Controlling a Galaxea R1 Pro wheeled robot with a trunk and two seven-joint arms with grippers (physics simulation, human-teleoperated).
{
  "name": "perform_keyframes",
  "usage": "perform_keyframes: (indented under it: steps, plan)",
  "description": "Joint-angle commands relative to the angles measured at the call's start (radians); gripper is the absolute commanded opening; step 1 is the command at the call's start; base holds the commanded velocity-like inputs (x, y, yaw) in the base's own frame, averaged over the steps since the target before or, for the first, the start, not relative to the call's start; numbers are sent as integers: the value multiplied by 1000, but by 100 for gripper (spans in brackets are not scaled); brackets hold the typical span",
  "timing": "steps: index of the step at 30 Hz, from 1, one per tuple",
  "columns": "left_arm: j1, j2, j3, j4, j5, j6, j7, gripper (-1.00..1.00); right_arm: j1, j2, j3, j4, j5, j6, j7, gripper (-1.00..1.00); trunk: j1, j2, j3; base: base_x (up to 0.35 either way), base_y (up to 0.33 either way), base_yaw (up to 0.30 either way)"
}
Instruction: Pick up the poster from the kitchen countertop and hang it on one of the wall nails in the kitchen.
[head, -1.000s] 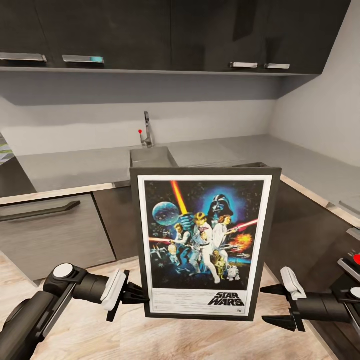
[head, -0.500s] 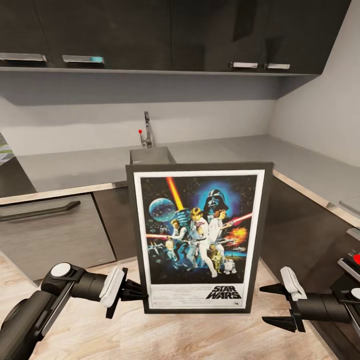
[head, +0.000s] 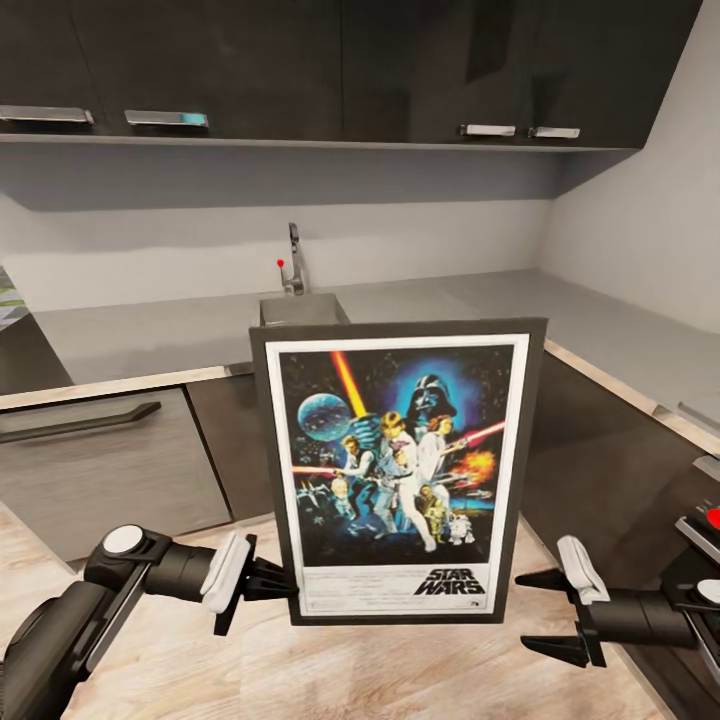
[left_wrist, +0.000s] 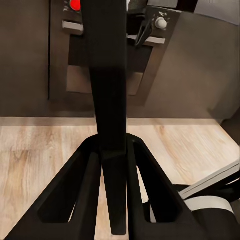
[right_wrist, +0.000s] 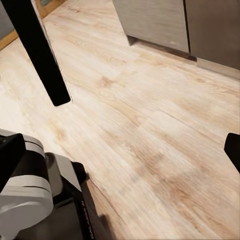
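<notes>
The poster (head: 400, 470), an upright Star Wars print in a thin black frame, hangs in the air in front of the cabinets and faces me. My left gripper (head: 275, 583) is shut on its lower left edge. In the left wrist view the black frame edge (left_wrist: 107, 100) runs between the two fingers (left_wrist: 87, 192). My right gripper (head: 535, 612) stands open just right of the poster's lower right corner, apart from it. The frame edge shows as a dark bar (right_wrist: 37, 50) in the right wrist view. The grey kitchen countertop (head: 150, 340) runs behind the poster. The wall nails are out of view.
A sink (head: 300, 312) with a faucet (head: 293, 260) sits in the worktop behind the poster. Dark upper cabinets (head: 300, 70) hang above and lower cabinets (head: 100, 460) stand at the left. The worktop turns along the right wall (head: 640, 230). Wood floor (right_wrist: 150, 125) lies below.
The poster and my left gripper have moved a little up and to the left. My right gripper has shifted slightly left and down, still open.
</notes>
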Motion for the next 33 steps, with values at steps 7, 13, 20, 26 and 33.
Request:
perform_keyframes:
  steps: [7,13,20,26,33]
  plan:
    - [-1,-33,-4,0,3,7,0,-100,-1,2,0,10,5,8,5,100,0,-1,-1,0,0,0]
    - [-1,-55,-4,0,3,6,0,-100,-1,4,0,11,4,8,4,100,0,-1,-1,0,0,0]
    - [-1,-67,-1,0,2,4,-1,-100,-1,16,27,4,-4,11,3,100,0,-1,-1,0,0,0]
    - [-1,-68,3,1,1,4,-2,-100,-1,20,35,2,-18,11,4,100,0,-1,-1,0,0,0]
    - [-1,-68,9,0,1,3,-2,-100,-1,20,35,2,-25,11,4,100,0,-1,-1,0,0,0]
